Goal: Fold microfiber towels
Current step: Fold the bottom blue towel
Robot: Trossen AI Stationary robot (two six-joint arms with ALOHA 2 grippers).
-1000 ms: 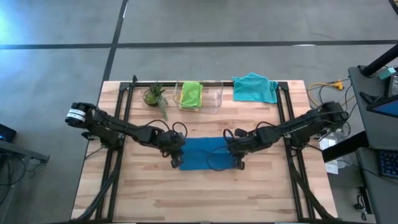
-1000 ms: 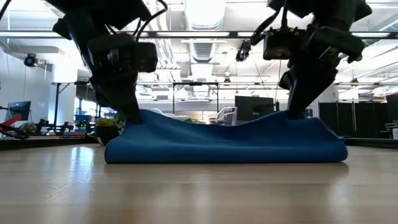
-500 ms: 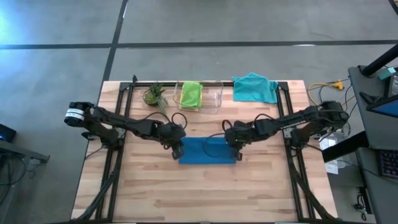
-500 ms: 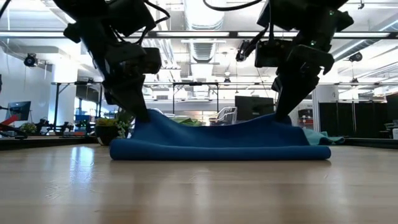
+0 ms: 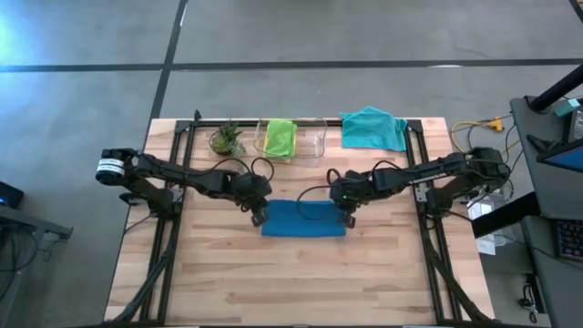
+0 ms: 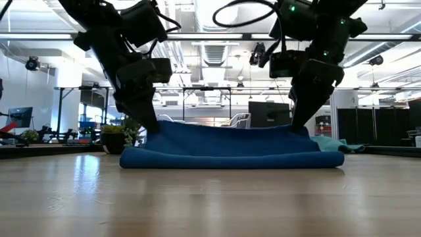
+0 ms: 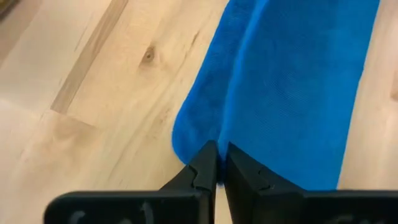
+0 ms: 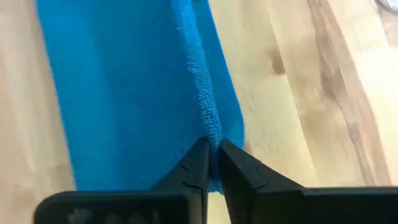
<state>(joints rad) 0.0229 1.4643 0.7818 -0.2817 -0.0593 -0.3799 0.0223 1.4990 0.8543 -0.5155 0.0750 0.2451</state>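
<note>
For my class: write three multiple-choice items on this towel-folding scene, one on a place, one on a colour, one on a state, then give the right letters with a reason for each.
1. Where is the lime green towel?
A. in the clear bin at the table's far edge
B. under the potted plant
C. on the floor

2. What colour is the towel between the two grippers?
A. yellow
B. dark blue
C. teal

3. How do the grippers stand?
A. both open above the towel
B. one shut, one away from the table
C. both shut on the towel's edge

Key:
1 A, the high view shows it inside the bin, beside the potted plant.
2 B, the dark blue towel lies mid-table; the teal towel sits at the far edge.
3 C, the left gripper and right gripper each pinch its edge.
</note>
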